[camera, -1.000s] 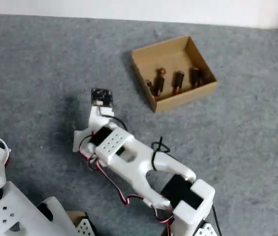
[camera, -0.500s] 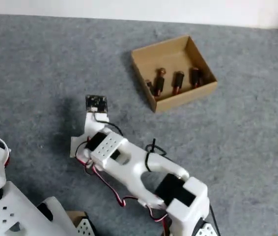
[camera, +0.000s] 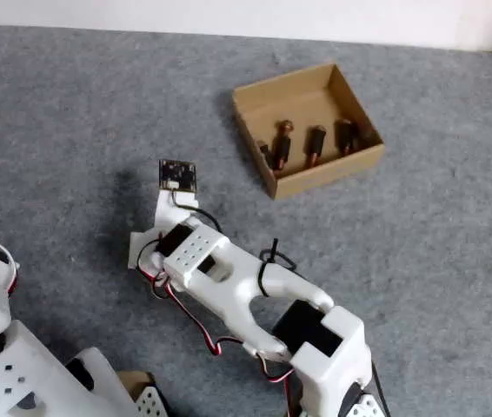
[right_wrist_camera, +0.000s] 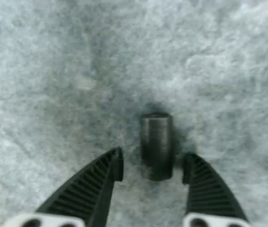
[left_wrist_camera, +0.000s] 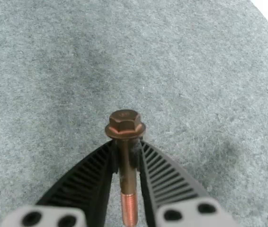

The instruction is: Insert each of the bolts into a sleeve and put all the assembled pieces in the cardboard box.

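left claw (left_wrist_camera: 125,150) is clamped on a copper bolt (left_wrist_camera: 125,125). right claw (right_wrist_camera: 153,161) stands apart, flanking a dark sleeve (right_wrist_camera: 156,135).

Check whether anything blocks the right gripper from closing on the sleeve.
Nothing visible does. The sleeve sits on the grey carpet between the right gripper's open fingers, with only bare carpet on either side of it. The left gripper is shut on the bolt.
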